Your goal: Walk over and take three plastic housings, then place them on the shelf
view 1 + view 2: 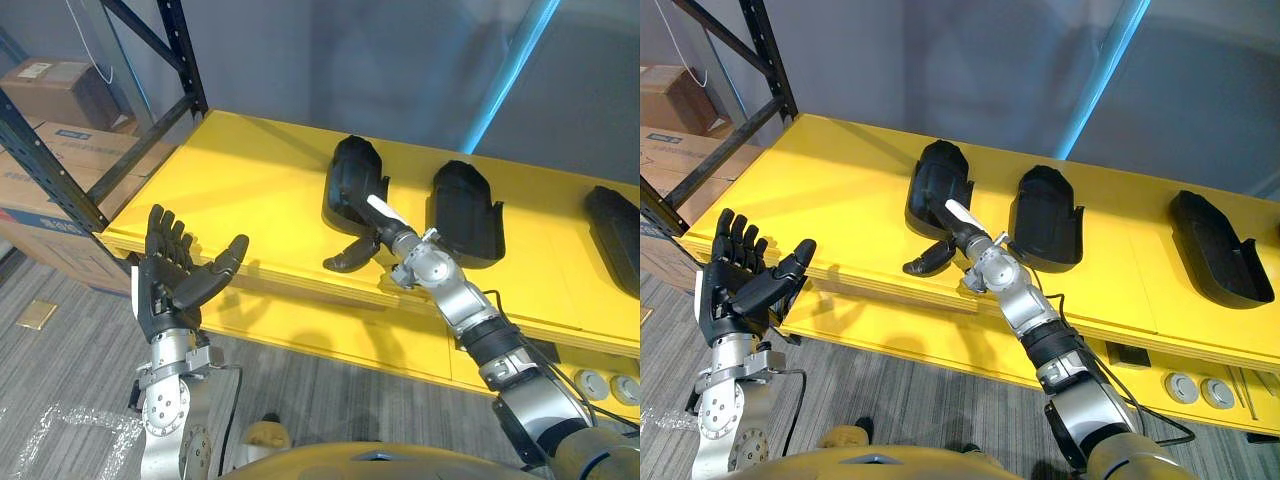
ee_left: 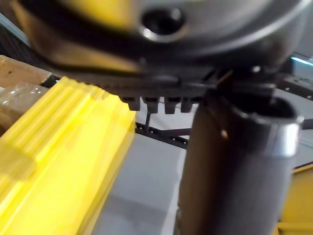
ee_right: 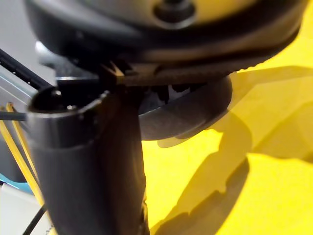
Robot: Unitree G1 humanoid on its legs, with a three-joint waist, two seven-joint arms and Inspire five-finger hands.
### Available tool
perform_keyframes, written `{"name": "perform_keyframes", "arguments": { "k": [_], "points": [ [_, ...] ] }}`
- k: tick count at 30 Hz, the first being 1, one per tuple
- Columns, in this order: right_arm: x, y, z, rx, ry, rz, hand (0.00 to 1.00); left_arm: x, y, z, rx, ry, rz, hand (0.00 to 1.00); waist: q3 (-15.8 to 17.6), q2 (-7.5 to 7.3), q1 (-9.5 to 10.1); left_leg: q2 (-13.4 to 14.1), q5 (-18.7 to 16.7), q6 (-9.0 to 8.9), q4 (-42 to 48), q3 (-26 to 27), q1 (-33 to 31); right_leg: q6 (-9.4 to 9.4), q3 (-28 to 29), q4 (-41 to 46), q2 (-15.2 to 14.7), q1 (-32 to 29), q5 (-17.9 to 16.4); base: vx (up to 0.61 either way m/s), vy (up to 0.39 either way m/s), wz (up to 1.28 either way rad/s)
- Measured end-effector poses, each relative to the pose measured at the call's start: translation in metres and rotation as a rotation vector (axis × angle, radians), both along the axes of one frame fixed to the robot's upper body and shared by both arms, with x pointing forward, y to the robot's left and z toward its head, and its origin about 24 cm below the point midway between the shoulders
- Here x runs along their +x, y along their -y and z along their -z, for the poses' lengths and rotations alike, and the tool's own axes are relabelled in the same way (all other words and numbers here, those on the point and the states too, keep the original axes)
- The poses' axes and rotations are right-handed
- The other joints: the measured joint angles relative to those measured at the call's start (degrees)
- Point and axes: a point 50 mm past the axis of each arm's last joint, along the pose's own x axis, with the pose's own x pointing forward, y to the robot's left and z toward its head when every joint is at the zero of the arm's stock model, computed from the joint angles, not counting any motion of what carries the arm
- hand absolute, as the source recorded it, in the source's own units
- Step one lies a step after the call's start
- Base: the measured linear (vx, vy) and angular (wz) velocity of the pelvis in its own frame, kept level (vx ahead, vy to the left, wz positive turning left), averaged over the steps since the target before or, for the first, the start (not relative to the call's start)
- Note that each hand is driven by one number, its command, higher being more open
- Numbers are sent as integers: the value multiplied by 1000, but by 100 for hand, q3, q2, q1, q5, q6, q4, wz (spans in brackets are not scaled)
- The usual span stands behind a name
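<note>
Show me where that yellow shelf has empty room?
Widest: the left end of the yellow shelf, between the rack post and leftmost housing. A smaller gap separates middle housing and rightmost housing. Crowded: leftmost and middle sit close, right hand there.

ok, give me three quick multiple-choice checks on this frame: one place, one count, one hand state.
1. How many black housings lie on the yellow shelf? A two, B three, C five.
2. Where is the right hand? A at the leftmost housing, B at the rightmost housing, C over the cardboard boxes.
3. The left hand is: A open and empty, B shut on a housing, C flat on the shelf.
Answers: 1 B, three lie in a row along the shelf. 2 A, its arm reaches to that housing's near end. 3 A, palm up with straight fingers, nothing in it, raised by the shelf's front left corner.
</note>
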Motion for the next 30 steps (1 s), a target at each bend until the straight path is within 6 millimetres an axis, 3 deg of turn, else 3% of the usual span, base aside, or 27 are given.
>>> {"name": "perform_keyframes", "arguments": {
  "k": [16,24,30],
  "points": [
    [-7,-17,-5,-16,-10,-112,100,1,5,-2,-8,9,17,100,0,-22,-4,2,4,0,-96,45,75,-21,37,-4,5,1,-16,0,1,-1],
    [-18,-24,-20,-237,90,-264,100,2,6,-3,-4,13,30,100,22,-133,-9,3,0,-1,-86,82,85,-15,61,-2,2,-4,-10,0,0,0],
    [-20,1,-62,-281,279,-226,100,2,3,-1,19,-8,39,100,15,-159,-55,20,-97,-1,38,208,73,14,220,8,4,-52,9,-13,10,-12]
  ]
}}
